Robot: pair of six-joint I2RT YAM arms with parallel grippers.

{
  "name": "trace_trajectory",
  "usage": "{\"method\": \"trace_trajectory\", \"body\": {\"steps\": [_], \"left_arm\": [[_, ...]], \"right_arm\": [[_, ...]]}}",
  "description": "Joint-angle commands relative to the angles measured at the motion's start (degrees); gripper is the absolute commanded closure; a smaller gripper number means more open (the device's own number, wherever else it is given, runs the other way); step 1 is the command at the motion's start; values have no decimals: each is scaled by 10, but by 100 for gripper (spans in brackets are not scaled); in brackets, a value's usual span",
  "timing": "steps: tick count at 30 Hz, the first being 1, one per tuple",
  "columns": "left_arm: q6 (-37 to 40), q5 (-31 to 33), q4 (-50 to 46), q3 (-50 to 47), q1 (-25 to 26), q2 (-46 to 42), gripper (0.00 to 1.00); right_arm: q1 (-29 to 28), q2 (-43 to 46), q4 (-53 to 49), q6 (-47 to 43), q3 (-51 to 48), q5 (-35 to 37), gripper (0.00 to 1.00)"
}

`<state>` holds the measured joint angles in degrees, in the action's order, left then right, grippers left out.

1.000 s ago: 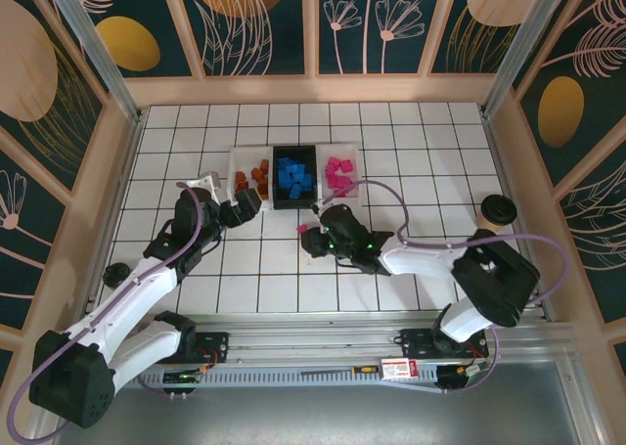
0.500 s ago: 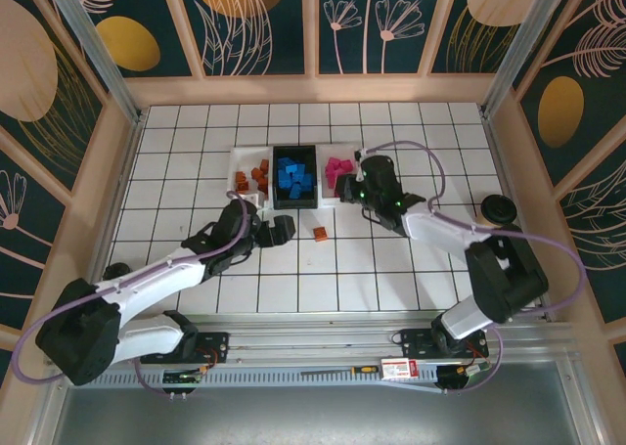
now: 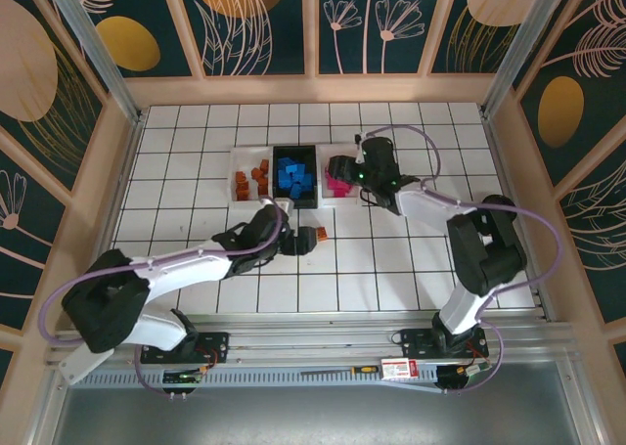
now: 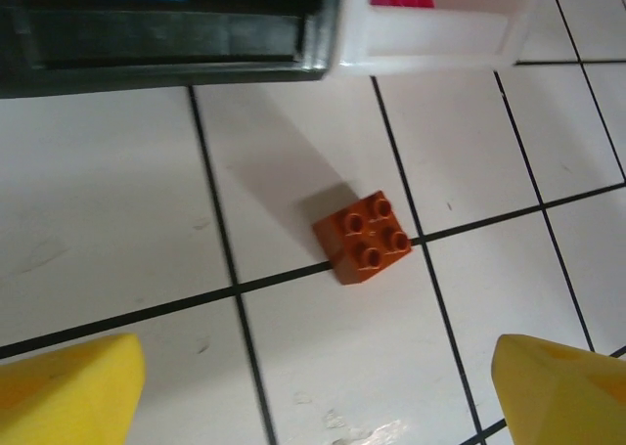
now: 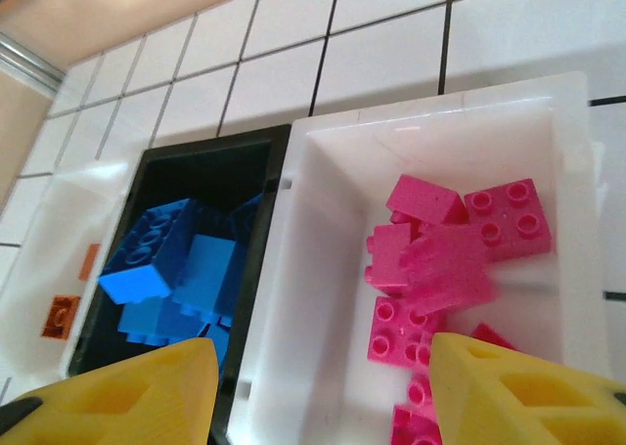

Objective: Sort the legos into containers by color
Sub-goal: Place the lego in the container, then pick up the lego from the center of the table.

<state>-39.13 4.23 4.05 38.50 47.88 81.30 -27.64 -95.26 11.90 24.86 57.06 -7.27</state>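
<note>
My left arm [image 3: 186,264] lies nearest me, low across the desk [image 3: 372,269]. It stretches from its base toward the middle, wrist turned right. The left jaws stand wide, yellow fingertips [image 4: 68,386] far apart with nothing between them.

Just ahead of them one orange-brown lego [image 4: 364,235] sits studs up on a grout line, touching neither finger. It is a square four-stud brick, so I see no long axis. Its sides are skewed against the tile lines, one corner toward the trays.

Beyond it the containers stand side by side:
- a white tray [image 3: 235,155] with orange bricks [image 3: 256,176]
- a black tray [image 3: 275,171] with blue bricks [image 5: 166,259]
- a second white tray [image 5: 440,122] with pink bricks [image 5: 440,259]

My right arm [image 3: 484,249] bends at the elbow and reaches left over that far row. The right jaws are spread apart and empty, above the pink-filled tray.
</note>
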Motion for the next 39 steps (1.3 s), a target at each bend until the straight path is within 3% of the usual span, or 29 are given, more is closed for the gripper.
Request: {"method": "trace_trajectory", "body": {"steps": [1, 9, 15, 18, 23, 32, 39], "left_arm": [[20, 22, 10, 36, 16, 47, 10], [41, 57, -3, 131, 50, 166, 18], [33, 100, -32, 169, 52, 240, 20], [28, 103, -33, 187, 51, 266, 26], [26, 100, -31, 202, 51, 299, 45], [10, 90, -20, 153, 51, 252, 66], [-7, 106, -27, 70, 14, 76, 71]], "right_arm": [[-2, 84, 43, 26, -72, 8, 40], [-13, 266, 52, 53, -242, 22, 39], [-20, 382, 12, 60, -307, 37, 38], [-22, 419, -11, 57, -318, 45, 38], [-27, 449, -21, 59, -329, 48, 37], [-31, 448, -16, 59, -336, 60, 37], [-34, 437, -4, 61, -342, 63, 37]]}}
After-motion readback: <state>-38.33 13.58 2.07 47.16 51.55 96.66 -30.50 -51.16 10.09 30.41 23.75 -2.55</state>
